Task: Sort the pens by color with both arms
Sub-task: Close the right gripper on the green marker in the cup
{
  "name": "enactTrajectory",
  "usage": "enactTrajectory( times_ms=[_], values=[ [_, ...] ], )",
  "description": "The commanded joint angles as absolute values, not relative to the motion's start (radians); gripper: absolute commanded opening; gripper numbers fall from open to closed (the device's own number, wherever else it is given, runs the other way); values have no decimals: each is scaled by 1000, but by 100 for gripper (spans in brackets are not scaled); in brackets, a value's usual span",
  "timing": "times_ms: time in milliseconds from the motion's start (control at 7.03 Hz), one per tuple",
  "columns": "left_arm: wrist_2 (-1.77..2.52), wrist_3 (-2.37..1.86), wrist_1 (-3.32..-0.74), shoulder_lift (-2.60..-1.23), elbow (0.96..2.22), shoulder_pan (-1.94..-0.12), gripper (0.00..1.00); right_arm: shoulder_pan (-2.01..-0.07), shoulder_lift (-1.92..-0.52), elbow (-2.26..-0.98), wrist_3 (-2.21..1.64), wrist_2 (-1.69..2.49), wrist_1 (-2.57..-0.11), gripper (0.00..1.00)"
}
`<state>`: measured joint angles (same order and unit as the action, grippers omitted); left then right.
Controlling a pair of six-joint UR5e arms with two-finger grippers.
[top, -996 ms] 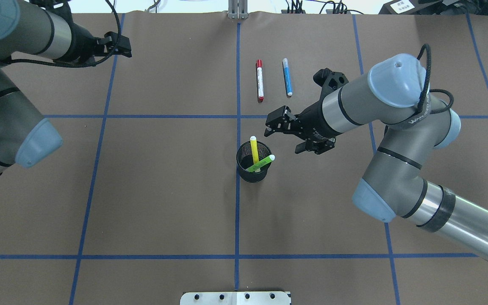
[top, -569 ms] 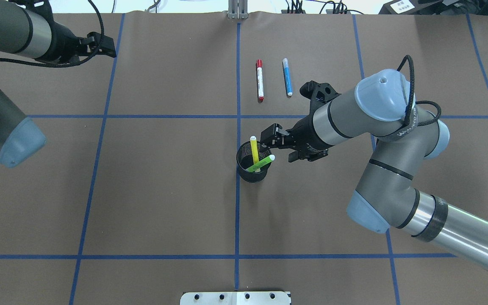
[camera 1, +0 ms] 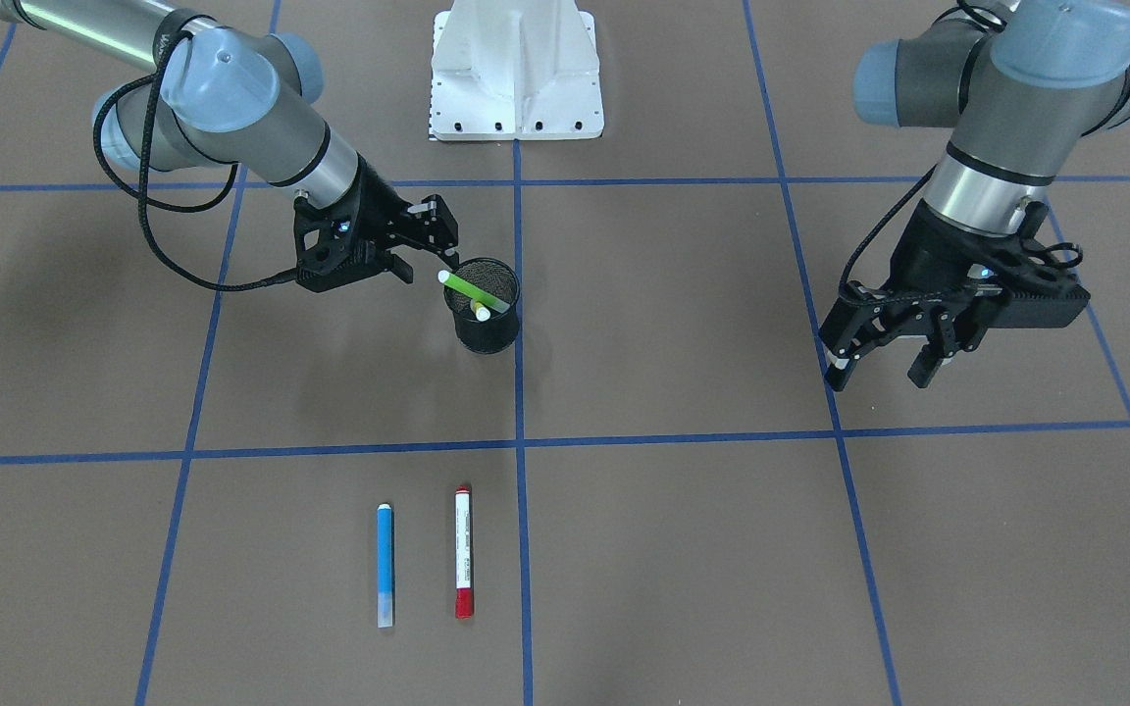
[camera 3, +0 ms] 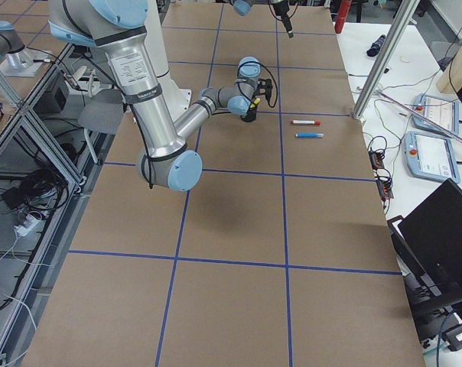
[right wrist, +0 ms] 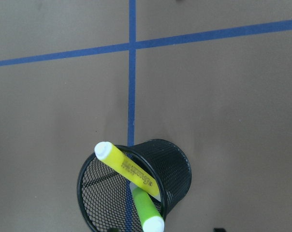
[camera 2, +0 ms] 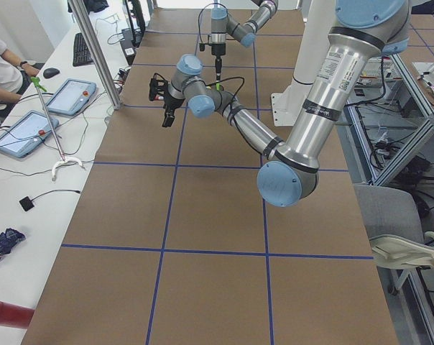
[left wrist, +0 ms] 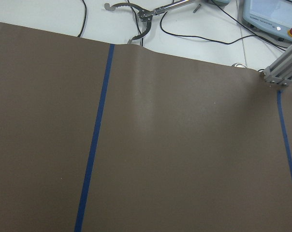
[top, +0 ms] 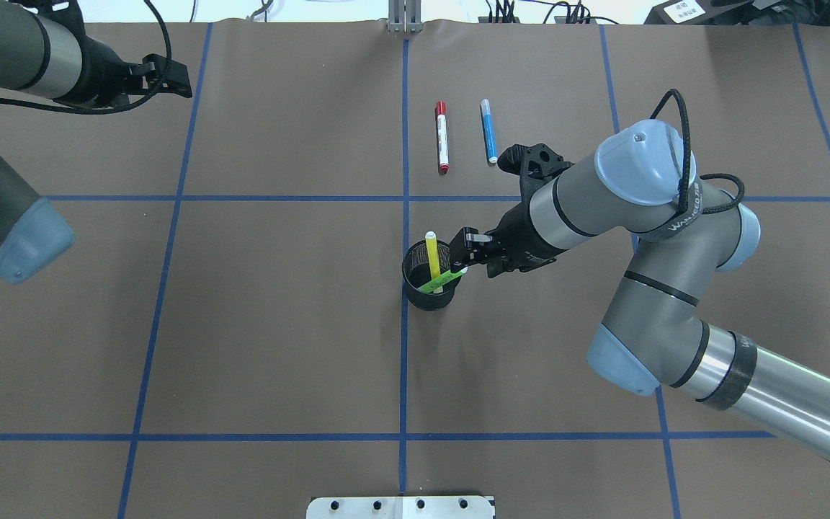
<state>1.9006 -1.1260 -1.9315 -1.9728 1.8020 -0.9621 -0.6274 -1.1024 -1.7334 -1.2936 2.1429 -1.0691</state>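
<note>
The right gripper (top: 469, 254) hung at the rim of the black mesh cup (top: 410, 280), its fingers apart on either side of the pale tip of the green pen (top: 438, 281). That pen leaned out of the cup toward this gripper (its tip was the part nearest the tool). The yellow pen (top: 432, 252) stood in the same cup, crossing the green one. Farther off, the blue pen (top: 488, 131) and the white pen with red caps (top: 442, 137) lay side by side on the table. The left gripper (camera 1: 879, 375), fingers spread and empty, was well away, so the green pen looked to be the right arm's to take.
</note>
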Motion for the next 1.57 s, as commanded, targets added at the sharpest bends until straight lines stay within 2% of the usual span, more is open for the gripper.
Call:
enactTrajectory(
  times_ms=[0,712,1139,1423],
  values=[
    [1901,-1126,-1931,-1973,1801,-960,99,-627,-1098,-1729,-1304,2143,-1065,64],
    [1899,-1126,-1928,-1973,1801,-959,99,-629,-1069,-1707,-1377,2146,-1063,62],
    [1899,-1126,-1928,-1973,1802,-957,99,-626,-1069,-1692,-1381,2146,-1062,57],
    [1899,-1126,-1928,-1971,1802,-957,99,-627,-1063,-1686,-1381,2146,-1062,20]
  ],
)
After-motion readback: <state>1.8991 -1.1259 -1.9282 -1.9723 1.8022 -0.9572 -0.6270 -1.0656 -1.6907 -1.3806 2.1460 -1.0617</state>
